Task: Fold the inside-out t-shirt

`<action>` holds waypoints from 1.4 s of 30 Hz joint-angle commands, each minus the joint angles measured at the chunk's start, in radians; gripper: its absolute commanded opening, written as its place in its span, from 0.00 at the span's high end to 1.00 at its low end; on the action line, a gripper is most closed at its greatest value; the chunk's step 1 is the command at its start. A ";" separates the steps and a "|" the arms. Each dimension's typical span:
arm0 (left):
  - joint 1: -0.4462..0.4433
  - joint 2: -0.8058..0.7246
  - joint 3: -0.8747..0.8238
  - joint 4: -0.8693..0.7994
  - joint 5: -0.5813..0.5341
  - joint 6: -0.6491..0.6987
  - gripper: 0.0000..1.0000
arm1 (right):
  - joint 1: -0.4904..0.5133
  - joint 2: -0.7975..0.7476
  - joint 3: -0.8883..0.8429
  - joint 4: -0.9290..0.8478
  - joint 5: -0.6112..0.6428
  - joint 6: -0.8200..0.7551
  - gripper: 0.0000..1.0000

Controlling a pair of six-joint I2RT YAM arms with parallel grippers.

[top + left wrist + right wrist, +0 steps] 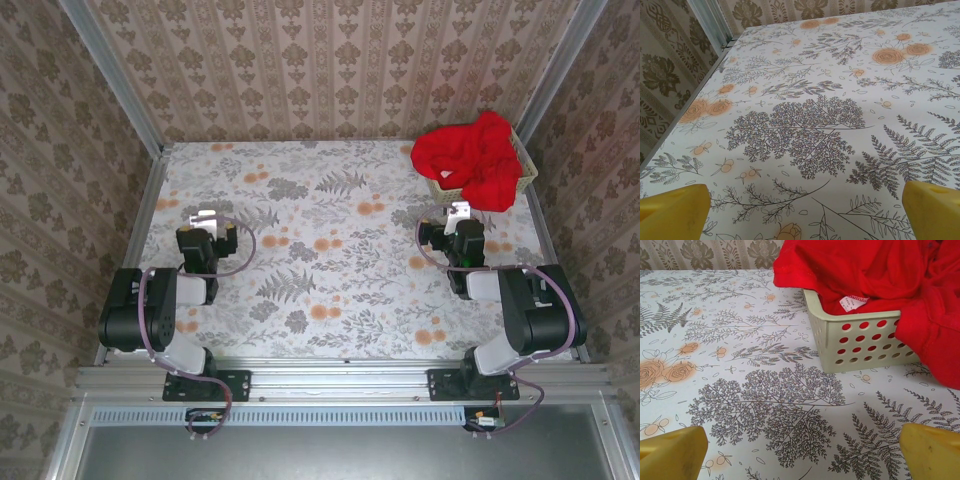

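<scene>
Red t-shirt (pixel 475 160) heaped in basket (pixel 860 342); left gripper (pixel 805 210) and right gripper (pixel 802 452) wide, empty
Better the right one pinches a loose edge and lifts slowly

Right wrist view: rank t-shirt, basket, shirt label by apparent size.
1. t-shirt
2. basket
3. label
The t-shirt runs off frame and hides part of the basket, so this ranks visible area only.

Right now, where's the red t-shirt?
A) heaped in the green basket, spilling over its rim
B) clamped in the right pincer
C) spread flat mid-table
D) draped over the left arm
A: the t-shirt is bunched in the basket, with cloth hanging over its side.
</scene>
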 commanded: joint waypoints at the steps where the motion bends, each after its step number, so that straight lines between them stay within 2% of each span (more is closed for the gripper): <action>1: 0.010 -0.007 0.015 -0.001 0.015 -0.002 0.00 | -0.004 0.005 -0.006 0.024 0.014 0.010 0.00; 20: 0.033 -0.008 0.021 -0.018 0.040 -0.025 0.00 | -0.004 0.004 -0.005 0.024 0.013 0.010 0.00; 25: 0.010 -0.024 -0.011 0.030 0.052 0.015 0.00 | -0.004 -0.004 -0.017 0.042 0.007 0.005 0.00; 29: -0.102 -0.135 -0.133 0.180 -0.102 0.096 0.00 | 0.018 -0.107 -0.078 0.064 -0.009 -0.025 0.00; 31: -0.161 -0.236 -0.129 0.078 -0.148 0.124 0.00 | 0.029 -0.208 -0.092 0.001 0.002 -0.027 0.00; 34: -0.219 -0.412 -0.050 -0.246 -0.112 0.100 0.00 | 0.049 -0.383 -0.100 -0.123 0.022 -0.027 0.00; 40: -0.252 -0.650 0.140 -0.667 -0.007 -0.111 0.00 | 0.064 -0.762 0.007 -0.543 -0.041 0.059 0.00; 42: -0.252 -0.690 0.211 -0.784 0.007 -0.184 0.00 | 0.062 -0.854 0.054 -0.667 0.009 0.147 0.00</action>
